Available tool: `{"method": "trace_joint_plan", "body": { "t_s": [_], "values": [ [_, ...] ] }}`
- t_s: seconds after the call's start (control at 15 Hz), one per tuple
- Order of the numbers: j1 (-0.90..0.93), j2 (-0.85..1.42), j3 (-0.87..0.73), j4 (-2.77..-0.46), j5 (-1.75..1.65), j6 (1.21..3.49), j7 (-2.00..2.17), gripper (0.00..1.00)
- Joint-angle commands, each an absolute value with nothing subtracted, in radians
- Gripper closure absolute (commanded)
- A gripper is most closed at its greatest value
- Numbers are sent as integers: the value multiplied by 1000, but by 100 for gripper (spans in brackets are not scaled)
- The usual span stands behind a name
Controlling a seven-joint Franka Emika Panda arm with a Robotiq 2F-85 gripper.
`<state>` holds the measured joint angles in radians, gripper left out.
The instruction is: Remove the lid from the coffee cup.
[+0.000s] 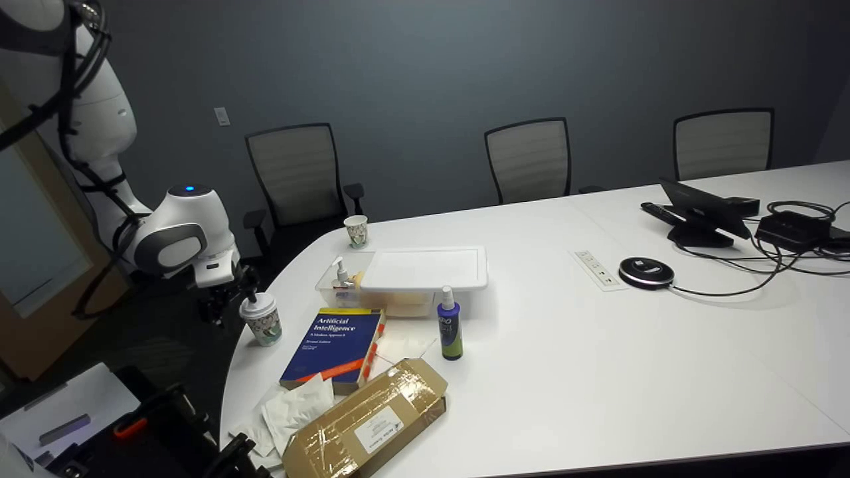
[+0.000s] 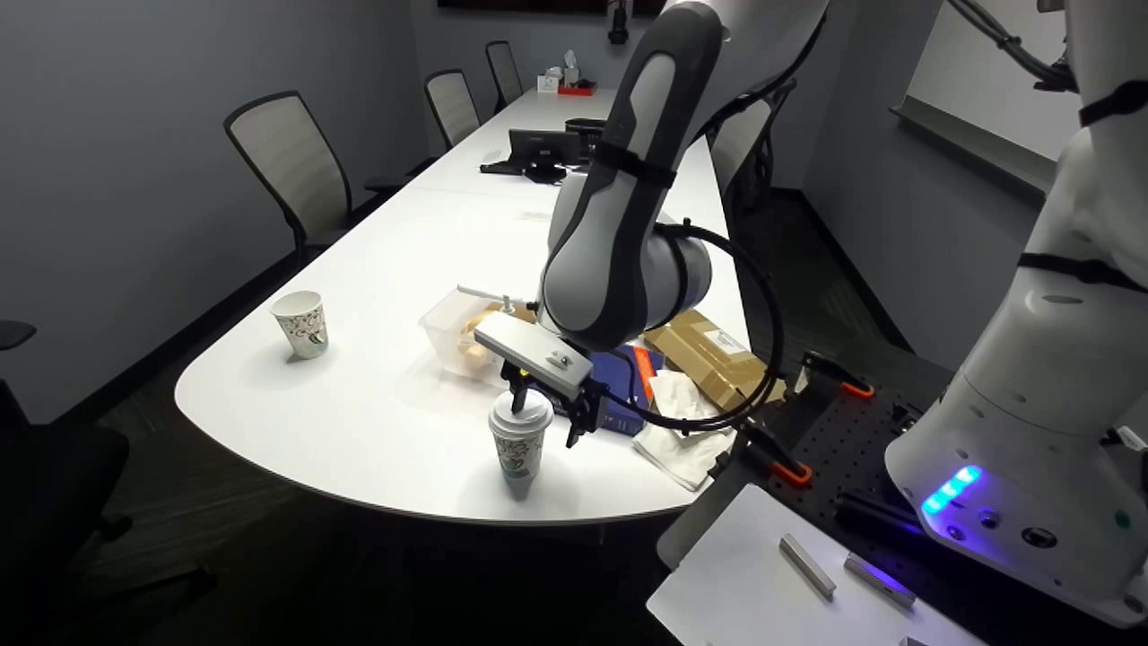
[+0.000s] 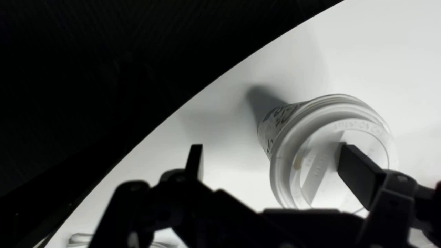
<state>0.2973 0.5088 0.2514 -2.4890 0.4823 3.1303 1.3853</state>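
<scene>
Currently, gripper (image 3: pixel 269 148): jaws spread, nothing gripped; 1 finger (image 3: pixel 361 175) is placed over the lid (image 3: pixel 320 165), contact can't be told; the other is positioned off the side of the coffee cup (image 1: pixel 265 330).
lid: white, seated on the cup's rim.
coffee cup: patterned, stood upright near the table (image 1: pixel 564 345) edge.
napkins (image 1: pixel 299 405): piled near the edge.
blue book (image 1: pixel 332 352): laid face up.
2nd paper cup (image 1: pixel 356 232): set well apart from the coffee cup.
cardboard box (image 1: pixel 372 418): taped, laid beside the book.
plastic tub (image 1: pixel 415 305): partly covered by a white panel (image 1: pixel 425 269).
spray bottle (image 1: pixel 450 328): stood upright.
black disc (image 1: pixel 646 273): cabled, set well apart.
</scene>
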Motion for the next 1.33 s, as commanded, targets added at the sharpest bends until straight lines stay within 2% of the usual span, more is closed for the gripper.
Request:
{"method": "trace_joint_plan", "body": {
  "t_s": [0.0,0.67,1.27],
  "values": [
    [320,494,252,-2502,512,3138,1441,0],
    [376,480,230,-2521,503,3186,1552,0],
    [495,472,115,-2533,504,3237,1602,0]
  ]
}}
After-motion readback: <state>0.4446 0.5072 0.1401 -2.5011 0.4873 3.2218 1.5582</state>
